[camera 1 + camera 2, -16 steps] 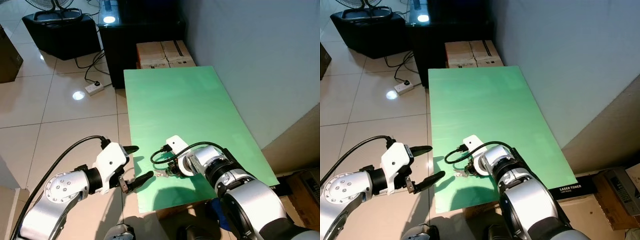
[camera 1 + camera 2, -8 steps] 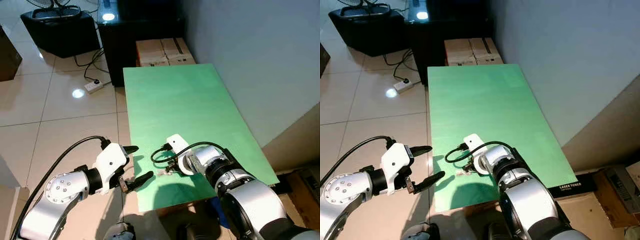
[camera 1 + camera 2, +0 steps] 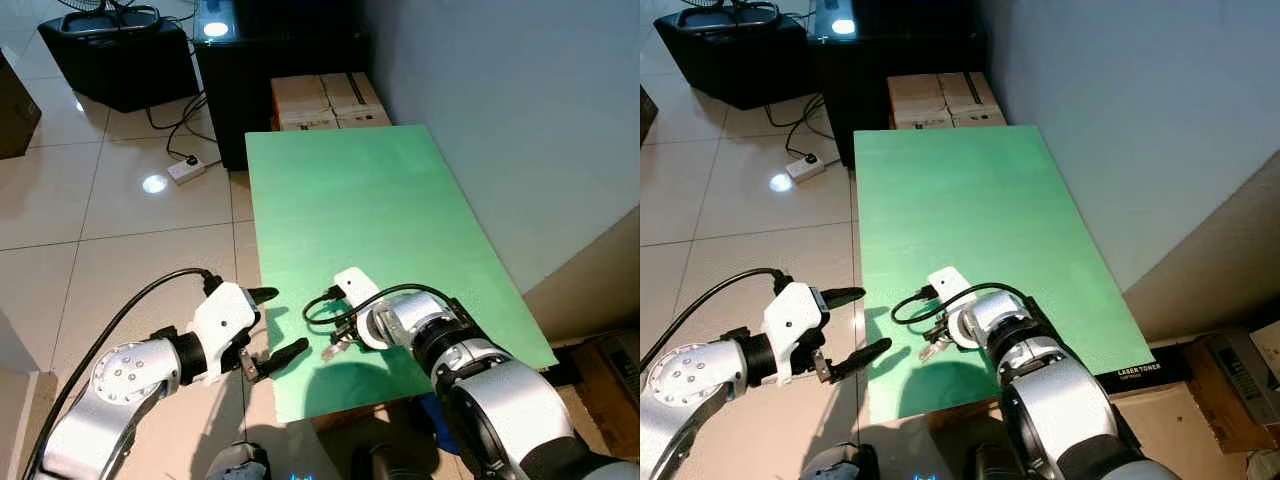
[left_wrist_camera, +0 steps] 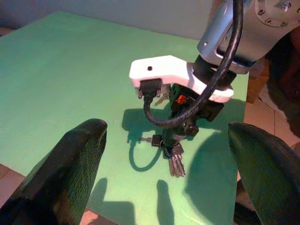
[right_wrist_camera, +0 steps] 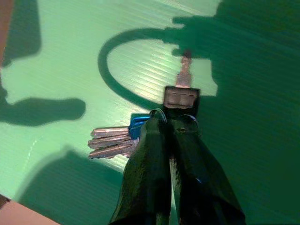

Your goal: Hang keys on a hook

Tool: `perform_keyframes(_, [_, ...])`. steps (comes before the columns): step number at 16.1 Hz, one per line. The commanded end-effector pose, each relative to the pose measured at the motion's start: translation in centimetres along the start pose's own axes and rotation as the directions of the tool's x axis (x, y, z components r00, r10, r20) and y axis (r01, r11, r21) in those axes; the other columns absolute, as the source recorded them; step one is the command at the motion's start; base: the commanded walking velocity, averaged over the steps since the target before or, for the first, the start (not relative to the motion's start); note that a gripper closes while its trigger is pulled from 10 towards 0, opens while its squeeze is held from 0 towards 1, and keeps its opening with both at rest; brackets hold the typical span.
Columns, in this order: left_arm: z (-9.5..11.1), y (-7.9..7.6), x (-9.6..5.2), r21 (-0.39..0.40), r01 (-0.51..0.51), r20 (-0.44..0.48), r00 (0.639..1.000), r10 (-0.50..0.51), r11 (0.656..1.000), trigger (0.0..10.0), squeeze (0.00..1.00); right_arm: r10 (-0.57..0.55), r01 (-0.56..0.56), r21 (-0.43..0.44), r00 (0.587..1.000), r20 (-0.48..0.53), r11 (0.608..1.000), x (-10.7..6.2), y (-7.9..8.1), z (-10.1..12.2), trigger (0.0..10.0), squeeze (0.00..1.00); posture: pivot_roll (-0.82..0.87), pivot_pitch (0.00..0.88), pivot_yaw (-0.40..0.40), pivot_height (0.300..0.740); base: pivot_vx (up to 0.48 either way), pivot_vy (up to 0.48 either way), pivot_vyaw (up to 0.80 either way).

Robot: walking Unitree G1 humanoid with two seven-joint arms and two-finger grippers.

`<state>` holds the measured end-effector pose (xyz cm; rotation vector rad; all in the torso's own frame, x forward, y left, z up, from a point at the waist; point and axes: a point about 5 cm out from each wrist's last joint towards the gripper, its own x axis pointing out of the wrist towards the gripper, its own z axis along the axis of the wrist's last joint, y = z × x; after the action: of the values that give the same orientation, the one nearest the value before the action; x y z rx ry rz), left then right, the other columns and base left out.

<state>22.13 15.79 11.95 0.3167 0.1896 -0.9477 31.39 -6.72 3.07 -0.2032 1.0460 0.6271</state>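
Observation:
A bunch of silver keys (image 3: 333,350) on a ring, with a blue tag and a black-headed key, is at the front left of the green table (image 3: 370,200). My right gripper (image 3: 346,334) is shut on the ring, its fingertips (image 5: 159,136) pinching it just above the table top. The keys (image 5: 110,140) fan out to one side and cast a shadow on the green surface. My left gripper (image 3: 285,322) is open beside the table's left edge, a short way from the keys (image 4: 176,161). Its fingers (image 4: 79,164) are spread wide and hold nothing.
Cardboard boxes (image 3: 320,100) stand beyond the table's far end, next to a black cabinet (image 3: 270,50). A white power strip (image 3: 188,171) with cables lies on the tiled floor to the left. A grey wall (image 3: 520,120) runs along the table's right side.
The keys now hang slanted under my right gripper; before they lay stretched out to its left. The left arm has hardly moved. The camera shifted slightly.

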Motion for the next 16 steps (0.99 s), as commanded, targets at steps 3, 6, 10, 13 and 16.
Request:
perform_keyframes(3, [-0.6, -0.5, 0.1, -0.005, -0.067, -0.005, 0.998, 0.067, 0.998, 10.0, 0.0, -0.005, -0.012, 0.159, 0.994, 0.107, 0.987, -0.6, -1.5, 0.1, 0.0, 0.0, 0.03, 0.09, -0.084, 0.74, 0.0, 0.0, 0.0])
perform_keyframes(6, [-1.0, 0.0, 0.1, -0.028, -0.23, 0.033, 0.972, 0.231, 0.973, 10.0, 0.0, 0.005, -0.072, 0.218, 0.955, 0.296, 0.973, -1.7, -1.9, 0.3, 0.0, 0.0, 0.03, 0.035, -0.071, 0.74, 0.0, 0.0, 0.0])
perform_keyframes(10, [0.7, 0.0, 0.7, -0.09, -0.253, 0.152, 0.952, 0.264, 0.963, 10.0, 0.0, -0.122, -0.015, 0.227, 0.808, 0.577, 0.974, -6.6, -1.8, 1.7, 0.0, 0.0, 0.0, 0.018, -0.032, 0.74, 0.0, 0.0, 0.0])
perform_keyframes(13, [0.9, 0.6, 0.8, -0.121, -0.338, 0.181, 0.917, 0.356, 0.933, 10.0, 0.0, -0.182, 0.064, 0.184, 0.638, 0.748, 0.981, -10.2, -0.6, 1.4, 0.0, 0.0, -0.04, 0.002, 0.013, 0.74, 0.0, 0.0, 0.0])
perform_keyframes(16, [1.5, 0.8, 1.3, -0.127, -0.353, 0.216, 0.902, 0.374, 0.927, 10.0, 0.0, -0.33, 0.247, 0.231, 0.53, 0.781, 0.941, -12.1, -1.1, -0.5, 0.0, 0.0, -0.05, 0.0, 0.023, 0.74, 0.0, 0.0, 0.0])
